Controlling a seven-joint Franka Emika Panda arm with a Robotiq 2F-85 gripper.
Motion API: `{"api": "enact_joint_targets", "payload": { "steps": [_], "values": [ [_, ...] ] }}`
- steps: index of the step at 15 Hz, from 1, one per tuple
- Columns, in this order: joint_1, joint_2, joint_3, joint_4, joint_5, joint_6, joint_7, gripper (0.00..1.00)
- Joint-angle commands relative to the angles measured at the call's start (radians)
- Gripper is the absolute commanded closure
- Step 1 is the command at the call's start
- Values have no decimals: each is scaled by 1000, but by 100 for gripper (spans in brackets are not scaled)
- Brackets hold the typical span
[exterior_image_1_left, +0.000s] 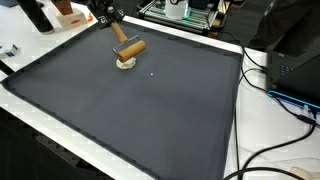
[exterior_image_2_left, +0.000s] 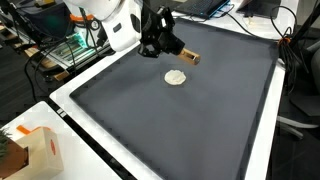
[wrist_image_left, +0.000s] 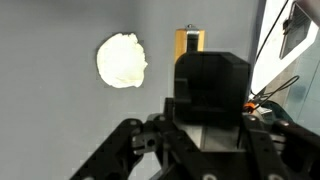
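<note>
Dark mat (exterior_image_1_left: 150, 110): we are taking this as our landmark. It is lying flat on the white worktop (exterior_image_1_left: 252, 110) and covering most of it, with a pale border of worktop showing around the mat's edges in both exterior views.
End effector (exterior_image_1_left: 117, 31): in an exterior view it is hanging over the mat's far left part, inside the mat's edge. Its jaws are pressing together on the thin handle end of the wooden roller (exterior_image_1_left: 131, 47), so we are reading it as pinching that roller.
Wooden roller: it is sticking out from the end effector at a slant, its thick barrel pointing toward the mat's middle. The wrist view is showing the wooden roller (wrist_image_left: 190, 41) only as a short front end beyond the end effector's black body. We are not able to tell whether the barrel is touching the mat.
Dough lump (exterior_image_1_left: 126, 63): this small, pale, flattened lump is resting on the mat, just beside the roller's barrel. The wrist view is showing the dough lump (wrist_image_left: 122, 60) apart from the roller, with bare mat lying between them.
Equipment rack (exterior_image_1_left: 185, 10): it is standing beyond the mat's far edge, off the mat.
Black laptop (exterior_image_1_left: 296, 62): it is sitting past the mat's right edge.
Cables (exterior_image_1_left: 285, 98): they are trailing beside the mat's right edge, off the mat.
</note>
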Motion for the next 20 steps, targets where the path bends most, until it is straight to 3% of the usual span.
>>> {"api": "enact_joint_targets", "payload": {
  "steps": [1, 20],
  "values": [
    [-30, 34, 9, 26, 74, -75, -57, 76],
    [-33, 230, 59, 132, 159, -170, -73, 76]
  ]
}}
